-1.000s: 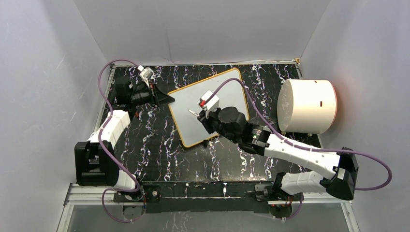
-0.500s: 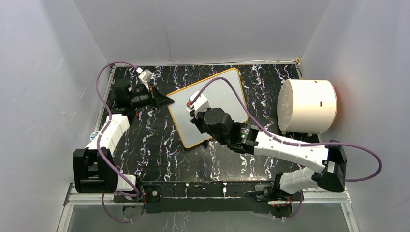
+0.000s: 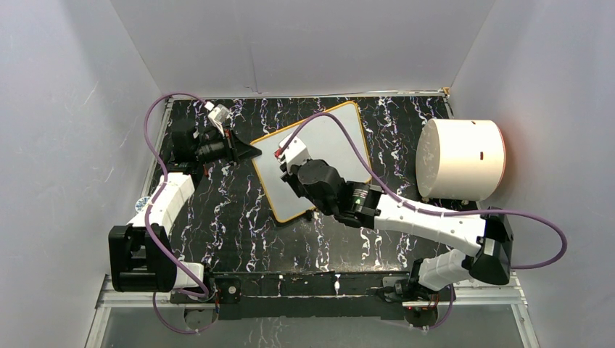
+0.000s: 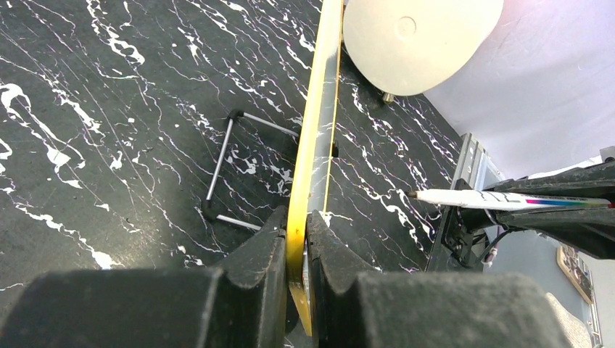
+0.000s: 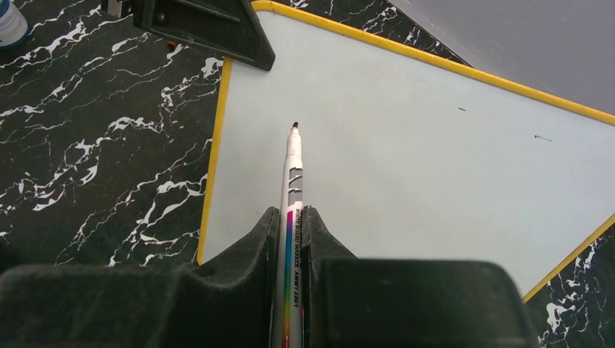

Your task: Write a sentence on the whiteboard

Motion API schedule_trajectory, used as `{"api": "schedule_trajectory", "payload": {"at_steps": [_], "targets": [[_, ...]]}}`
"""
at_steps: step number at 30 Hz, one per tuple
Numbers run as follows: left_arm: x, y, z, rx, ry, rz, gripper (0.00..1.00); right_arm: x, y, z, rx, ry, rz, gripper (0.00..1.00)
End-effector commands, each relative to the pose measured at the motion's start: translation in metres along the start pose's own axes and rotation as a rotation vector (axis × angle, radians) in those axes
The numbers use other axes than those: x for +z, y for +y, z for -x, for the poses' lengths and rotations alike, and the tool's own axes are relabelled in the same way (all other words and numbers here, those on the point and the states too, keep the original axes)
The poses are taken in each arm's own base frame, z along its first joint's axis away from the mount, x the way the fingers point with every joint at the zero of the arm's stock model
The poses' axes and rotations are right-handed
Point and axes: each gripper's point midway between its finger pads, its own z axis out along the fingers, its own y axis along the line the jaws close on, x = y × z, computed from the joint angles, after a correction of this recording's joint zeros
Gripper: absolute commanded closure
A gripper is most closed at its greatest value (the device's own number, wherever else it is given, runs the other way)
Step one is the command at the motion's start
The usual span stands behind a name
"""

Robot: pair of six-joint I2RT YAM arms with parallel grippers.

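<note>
The whiteboard (image 3: 335,139) with its orange-yellow rim is propped up at a tilt above the black marbled table. My left gripper (image 3: 249,151) is shut on the board's left corner; in the left wrist view (image 4: 297,226) the rim (image 4: 317,138) runs edge-on between the jaws. My right gripper (image 3: 289,161) is shut on a white marker with a rainbow stripe (image 5: 291,174), above the board's left part. The marker's dark tip points toward the left corner, close to the surface (image 5: 420,167); I cannot tell whether it touches. The board shows only two tiny dark specks. The marker also shows in the left wrist view (image 4: 493,199).
A big white cylinder (image 3: 460,159) lies on its side at the right of the table, also in the left wrist view (image 4: 420,36). A wire stand (image 4: 232,167) sits under the board. A small white bottle (image 5: 11,22) stands beside my left forearm. Grey walls enclose the table.
My right arm has moved the marker leftward across the board, toward the corner held by the left gripper. The left gripper has kept its hold.
</note>
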Motion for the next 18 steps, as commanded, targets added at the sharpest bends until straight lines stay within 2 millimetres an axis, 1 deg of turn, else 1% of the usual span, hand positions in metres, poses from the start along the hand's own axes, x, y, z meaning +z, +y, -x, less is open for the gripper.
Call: {"api": "schedule_trajectory", "payload": {"at_steps": [1,5,10,14,18], "targets": [[-0.003,0.009,-0.001,0.042,-0.011,0.067,1.0,0.004,-0.001,0.026,0.03,-0.048,-0.026,1.0],[-0.004,0.009,0.0,0.042,-0.014,0.072,1.0,0.01,0.002,0.026,0.018,-0.028,-0.03,1.0],[-0.002,0.011,-0.001,0.021,-0.012,0.081,1.0,0.013,0.004,0.029,0.036,-0.014,-0.04,1.0],[0.001,0.009,-0.001,0.006,-0.009,0.076,1.0,0.016,0.005,0.029,0.026,0.003,-0.053,1.0],[0.004,0.009,-0.002,-0.008,-0.01,0.085,1.0,0.015,0.001,0.029,0.024,0.004,-0.075,1.0]]}}
